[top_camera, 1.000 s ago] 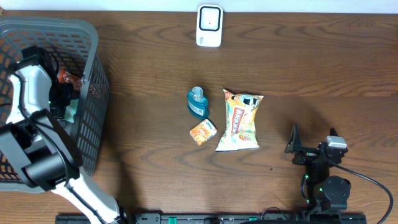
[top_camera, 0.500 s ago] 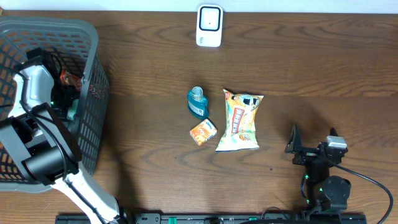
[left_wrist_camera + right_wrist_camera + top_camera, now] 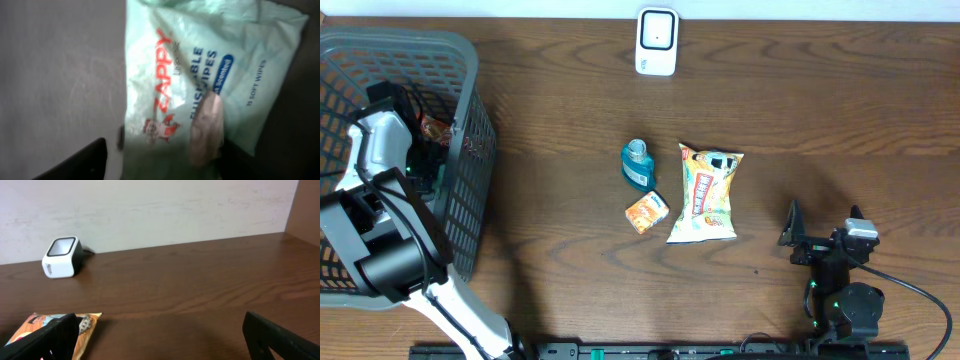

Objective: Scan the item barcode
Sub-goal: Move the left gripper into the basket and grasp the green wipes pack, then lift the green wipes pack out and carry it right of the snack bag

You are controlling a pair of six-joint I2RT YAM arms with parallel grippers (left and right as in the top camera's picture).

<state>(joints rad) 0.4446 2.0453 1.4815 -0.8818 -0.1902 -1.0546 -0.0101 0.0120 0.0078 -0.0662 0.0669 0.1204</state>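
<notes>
Two arms: both are working over one wooden tabletop; the left gripper is reaching down into a basket, and the right gripper is sitting near the front edge, toward the right corner.
Basket: grey plastic mesh, occupying the left edge from the far corner toward the front.
Wipes pack: pale green and soft, with ZAPPY printed in red; it is lying inside the basket and filling most of the left wrist view.
Left jaws: they are pressing close to the wipes pack, with two dark fingers showing at the bottom of the view. They are standing partly open; I cannot tell whether they are gripping the pack.
Right jaws: they are standing wide apart, holding nothing and pointing toward the far edge.
Scanner: white, standing at the middle of the far edge.
Red-orange wrapper: lying in the basket, just beyond the left gripper.
Teal bottle: lying near the middle of the tabletop.
Snack bag: lying just right of the bottle.
Orange packet: lying just in front of the bottle, beside the bag's left side.
</notes>
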